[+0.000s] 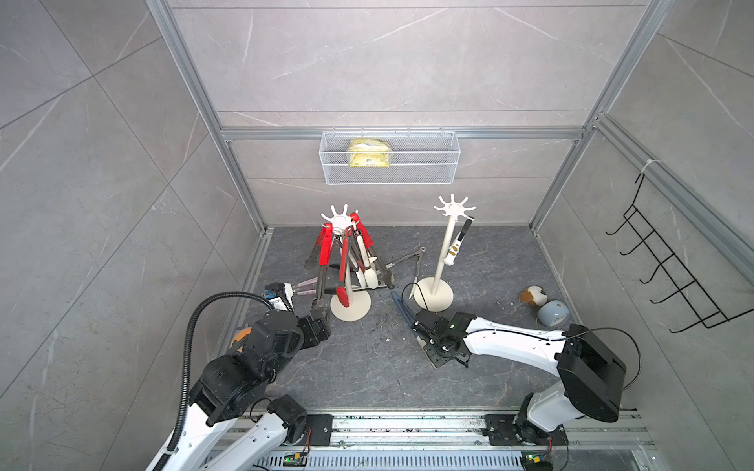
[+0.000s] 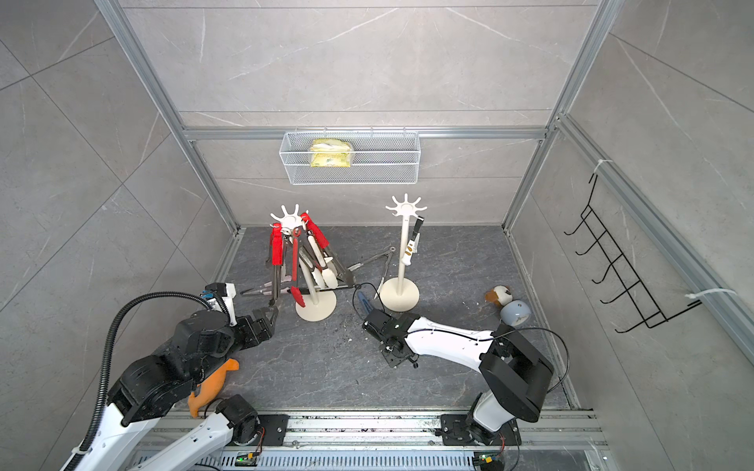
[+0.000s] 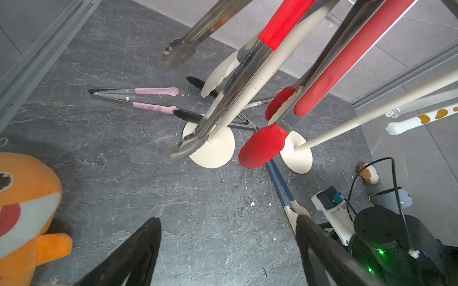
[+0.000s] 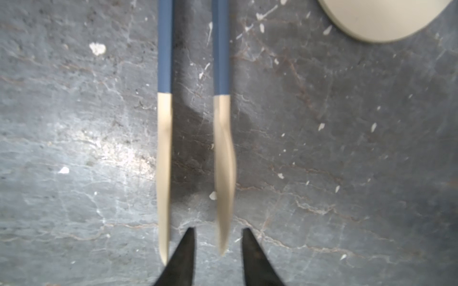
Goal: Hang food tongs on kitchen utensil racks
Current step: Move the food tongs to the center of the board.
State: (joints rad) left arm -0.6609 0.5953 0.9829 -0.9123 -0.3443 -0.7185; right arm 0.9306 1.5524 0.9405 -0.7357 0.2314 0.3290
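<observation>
While the right gripper (image 4: 218,229) hangs low over the grey floor (image 4: 74,148), its two black fingers (image 4: 183,255) stand partly apart, and one cream tip of the blue tongs (image 4: 164,62) lies in the gap between them. A sliver of floor shows on either side of that tip, so the gripper is released and clasps nothing. The other cream tip lies just outside one finger. Both tips look blurred in the right wrist view. Taking the back wall as 12 o'clock in a top view, the blue tongs (image 1: 402,306) lie flat at about 7 o'clock from the base of the right stand (image 1: 433,295).

The left gripper (image 3: 228,247) is spread wide and empty, its fingers (image 3: 138,255) touching nothing. It hovers above the floor at about 8 o'clock from the base of the left stand (image 1: 351,308).

Several tongs hang from the left stand's top, among them red tongs (image 1: 325,248) and cream tongs (image 1: 370,277). Paw-tipped tongs (image 1: 453,248) hang from the right stand. Pink tongs (image 3: 153,99) lie on the floor at about 10 o'clock from the left stand's base. Bare steel tongs (image 1: 408,259) lie at about 11 o'clock from the right stand's base.
</observation>
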